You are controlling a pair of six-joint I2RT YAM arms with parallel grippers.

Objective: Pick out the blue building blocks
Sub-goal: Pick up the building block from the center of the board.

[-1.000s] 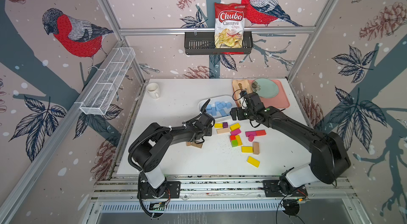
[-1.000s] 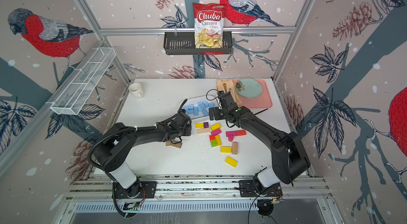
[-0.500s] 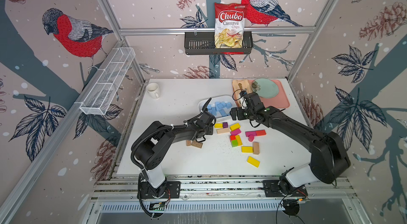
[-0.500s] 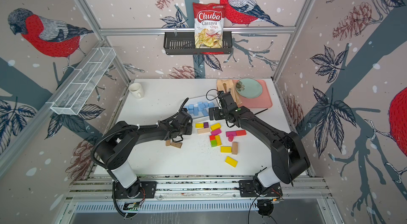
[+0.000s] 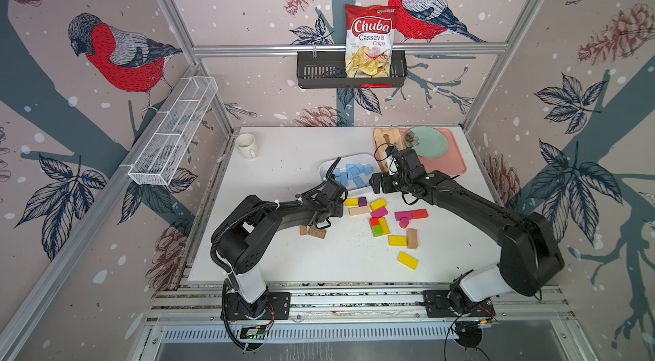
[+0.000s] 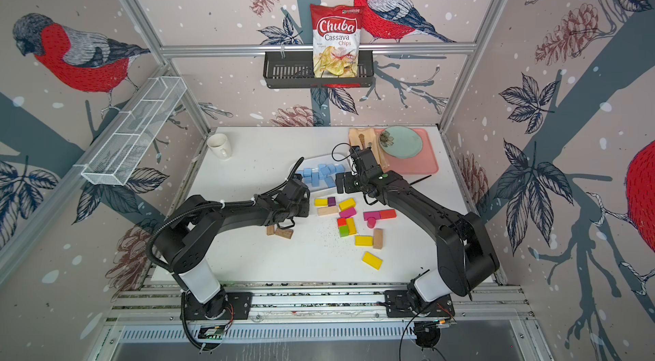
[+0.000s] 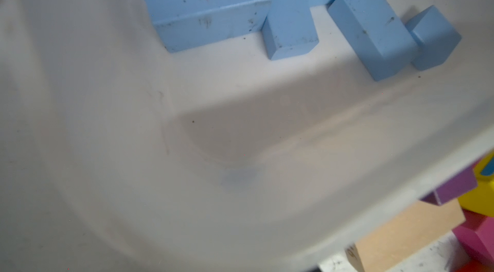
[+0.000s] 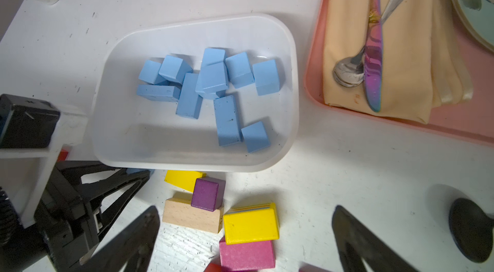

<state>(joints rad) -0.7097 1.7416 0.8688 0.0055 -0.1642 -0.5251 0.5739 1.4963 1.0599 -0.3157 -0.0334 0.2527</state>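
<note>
Across the middle of both top views spreads a white table [image 5: 283,260]. The left arm [image 5: 283,212] and the right arm [image 5: 471,203] reach in from the lower edge toward the centre. At the table's upper right lies a pink tray [image 5: 450,164] bearing a pale green plate [image 5: 430,143], and a white mug [image 5: 245,143] stands at the upper left.

Just above centre sits a shallow white bin [image 8: 160,147]. The blue building blocks [image 8: 211,78] lie heaped inside it, cubes and longer bars touching one another. Below the bin in the top views, a yellow block [image 8: 251,225], a pink block [image 8: 246,254], a plain wooden block [image 8: 187,216] and a purple cube [image 8: 205,193] cluster on the table.

The right gripper [image 8: 244,209] hangs over this cluster with its jaws spread wide, holding nothing. The left gripper [image 8: 143,174] is at the bin's lower left edge. Its fingers stand close together at the tips, with a sliver of blue there. Whether they grip it cannot be told.
</note>
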